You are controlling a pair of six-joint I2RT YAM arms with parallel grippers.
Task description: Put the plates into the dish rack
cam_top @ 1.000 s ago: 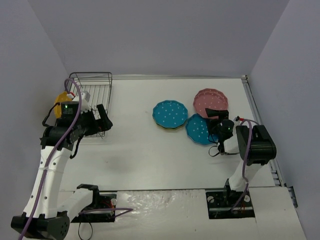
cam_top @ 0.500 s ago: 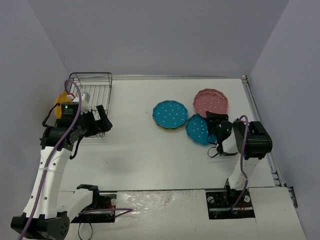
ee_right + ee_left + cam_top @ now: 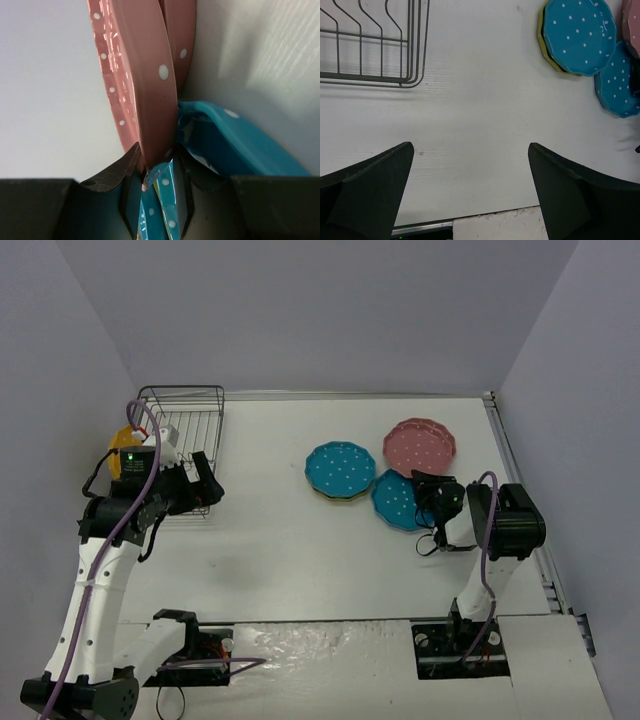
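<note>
Right gripper [image 3: 156,170]: jaws pinched on the pink plate [image 3: 150,100] rim, with the teal plate [image 3: 240,145] edge touching alongside.
Left gripper [image 3: 470,146]: fingers spread wide, holding nothing; dish rack [image 3: 417,45] apart, ahead-left.

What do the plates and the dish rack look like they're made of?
The pink plate is glossy and thin-rimmed with soft highlights, so it is likely melamine or another plastic, though glazed ceramic is possible. The blue plate has the same look. The dish rack is thin, dark, bent wire, probably coated metal.
</note>
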